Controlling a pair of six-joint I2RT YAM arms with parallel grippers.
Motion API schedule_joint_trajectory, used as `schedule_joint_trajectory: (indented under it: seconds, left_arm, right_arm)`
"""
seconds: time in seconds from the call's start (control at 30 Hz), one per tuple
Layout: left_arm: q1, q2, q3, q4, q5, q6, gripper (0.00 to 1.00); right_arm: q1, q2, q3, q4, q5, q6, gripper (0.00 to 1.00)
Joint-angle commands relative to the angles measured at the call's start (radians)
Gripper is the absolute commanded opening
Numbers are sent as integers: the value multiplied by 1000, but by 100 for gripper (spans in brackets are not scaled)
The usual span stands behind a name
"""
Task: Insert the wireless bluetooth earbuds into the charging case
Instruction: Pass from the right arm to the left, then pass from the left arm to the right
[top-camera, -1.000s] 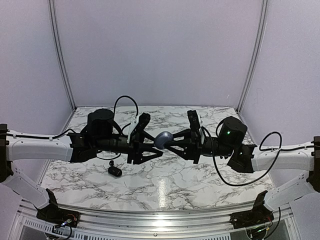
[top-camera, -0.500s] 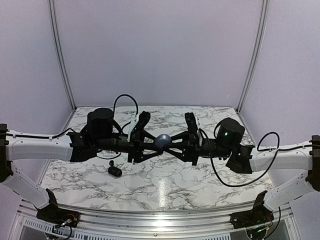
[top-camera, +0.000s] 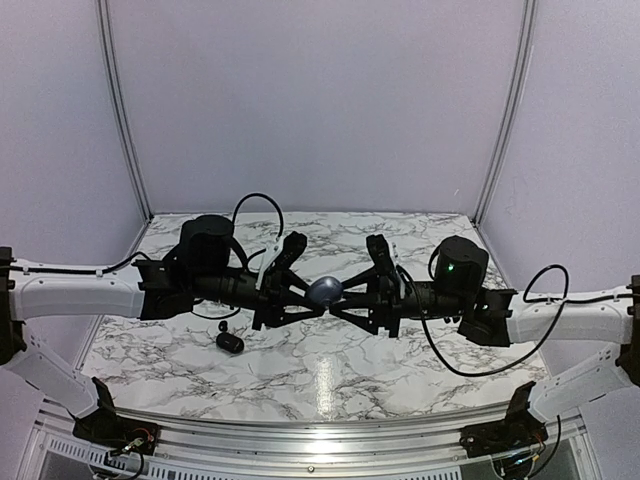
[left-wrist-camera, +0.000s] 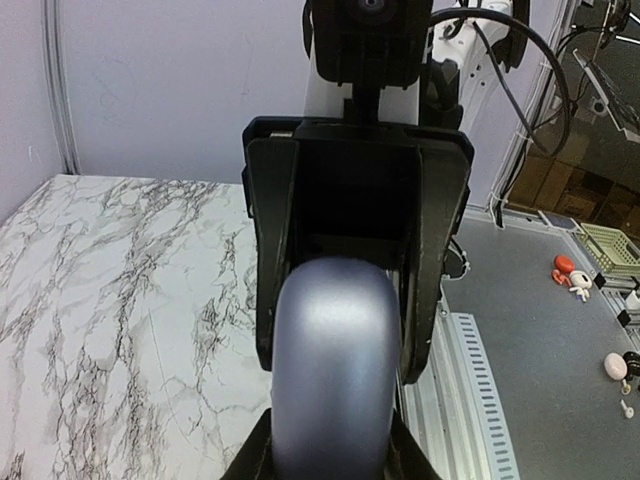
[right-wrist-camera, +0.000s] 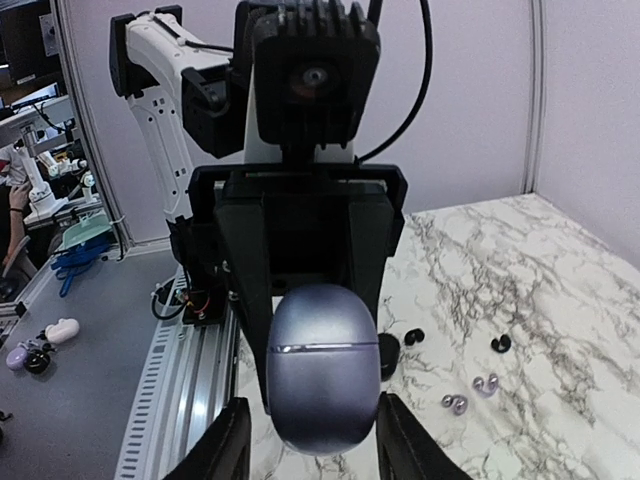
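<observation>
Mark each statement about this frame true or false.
1. The case lies on the table. False: the case is up in the air above the table, between the left fingers and the right fingers.
2. The case's lid is shut. True.
3. Four buds lie loose on the table. True.
4. All the buds are black. False: two are black, two silver.

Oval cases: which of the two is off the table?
The silvery-lilac oval case, aloft between left tool and right tool; the black oval case lies on the marble table.
</observation>
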Motion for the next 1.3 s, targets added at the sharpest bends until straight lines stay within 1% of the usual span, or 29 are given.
schedule_joint_trajectory:
  seconds: [0.0, 0.07, 0.1, 0.13, 0.3, 0.6, 0.77, 1.03, 1.27]
  left_arm:
    - [-2, 11, 69, -226, 27, 101, 6]
    - [-1, 24, 98, -311, 28, 147, 6]
    - [-2, 27, 109, -324, 33, 159, 5]
    - [-1, 28, 114, -358, 36, 167, 5]
    - [-2, 42, 147, -410, 42, 185, 5]
    - [-15, 79, 178, -439, 54, 200, 4]
    - [-21, 91, 192, -452, 54, 203, 4]
    - [-23, 101, 203, -456, 53, 211, 3]
    - [-27, 107, 209, -464, 48, 214, 3]
  right_arm:
    - [8, -56, 59, -235, -30, -81, 47]
    - [12, -70, 62, -300, -28, -107, 52]
    - [13, -74, 62, -318, -26, -112, 53]
    - [15, -79, 60, -330, -22, -113, 53]
    - [25, -76, 64, -362, 8, -119, 54]
    - [41, -22, 94, -348, 30, -119, 52]
    - [47, 3, 107, -349, 26, -124, 46]
    - [59, 9, 101, -356, 27, -125, 45]
    - [60, 9, 105, -348, 26, -125, 41]
